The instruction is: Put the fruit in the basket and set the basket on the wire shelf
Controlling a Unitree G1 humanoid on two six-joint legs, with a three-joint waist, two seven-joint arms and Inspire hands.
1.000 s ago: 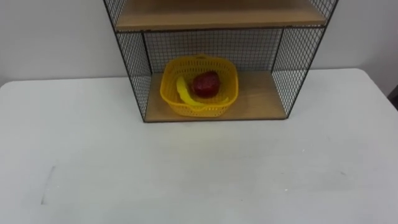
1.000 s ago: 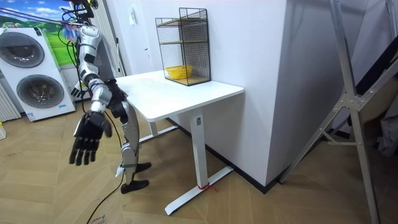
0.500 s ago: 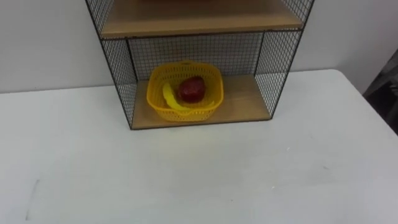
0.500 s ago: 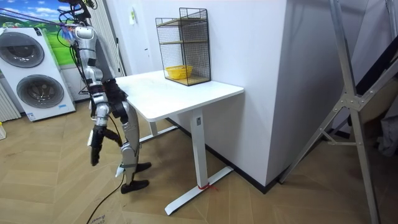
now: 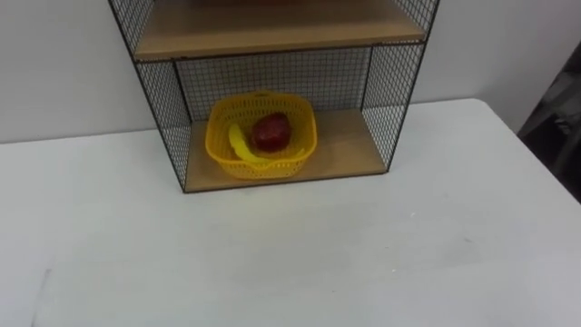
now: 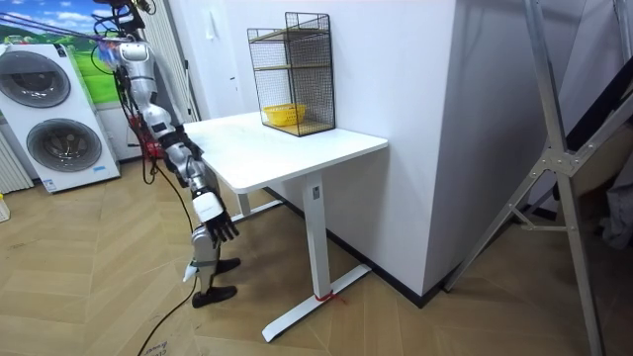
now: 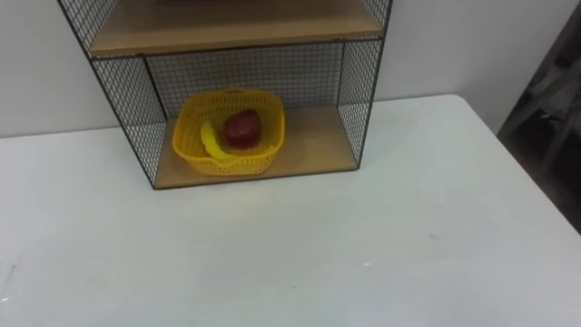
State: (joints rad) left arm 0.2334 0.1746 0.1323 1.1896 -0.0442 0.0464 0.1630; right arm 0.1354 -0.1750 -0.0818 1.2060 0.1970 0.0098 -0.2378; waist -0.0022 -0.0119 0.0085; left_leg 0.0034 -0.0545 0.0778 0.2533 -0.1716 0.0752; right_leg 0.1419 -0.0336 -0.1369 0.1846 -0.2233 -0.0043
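Basket (image 5: 264, 168) is sitting inside the wire shelf (image 5: 163, 102), apple (image 5: 270, 133) and banana (image 5: 239, 145) in it. Right hand (image 6: 214, 230) is hanging low beside the table (image 6: 297, 148); can't tell its fingers.

Before me the yellow perforated plastic basket (image 5: 263, 167) looks smooth; the black wire-mesh metal shelf (image 5: 387, 91) is matt, its pale wooden boards (image 5: 345, 147) smooth; the white tabletop (image 5: 318, 259) is matt; the red apple (image 5: 270, 133) looks smooth-skinned.

Yellow lattice basket (image 5: 283, 164), red fruit (image 5: 270, 133), yellow banana (image 5: 238, 143), black mesh wire shelf (image 5: 163, 107) with tan wooden boards (image 5: 347, 151), white table (image 5: 318, 254)
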